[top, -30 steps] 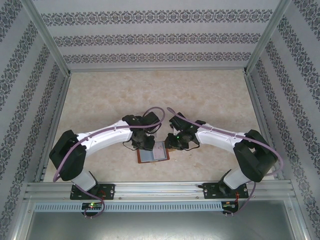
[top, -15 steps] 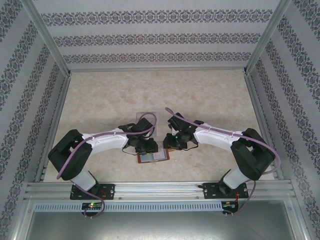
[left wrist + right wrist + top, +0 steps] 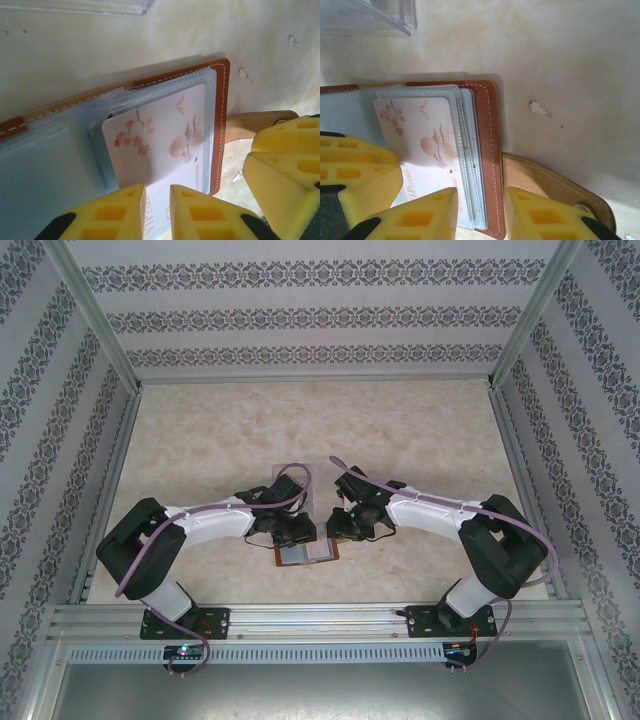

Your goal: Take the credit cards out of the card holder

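— Near the middle of the tabletop's (image 3: 400,440) near edge, between the two arms, what lies there?

— The card holder (image 3: 305,554), lying open and flat with its brown cover underneath and its clear pockets facing up. Its strap (image 3: 545,175) trails off to the right.

— And the cards?

— One credit card (image 3: 160,145), pale with pink blossoms, sits in the right-hand pocket. Its far corner is close to the pocket's mouth and its near end runs under the left fingers (image 3: 185,210).

— Are those clamped on it?

— They stand narrowly apart, with the card's printed face showing in the gap. I cannot tell whether they grip it or only rest on it.

— And the right fingers (image 3: 435,212)?

— Also narrow, set over the holder's right edge, with the stitched brown border in the gap. I cannot tell whether they hold it either.

— Anything else?

— A clear tray (image 3: 380,17) on the far side of the holder, near it but not touching.
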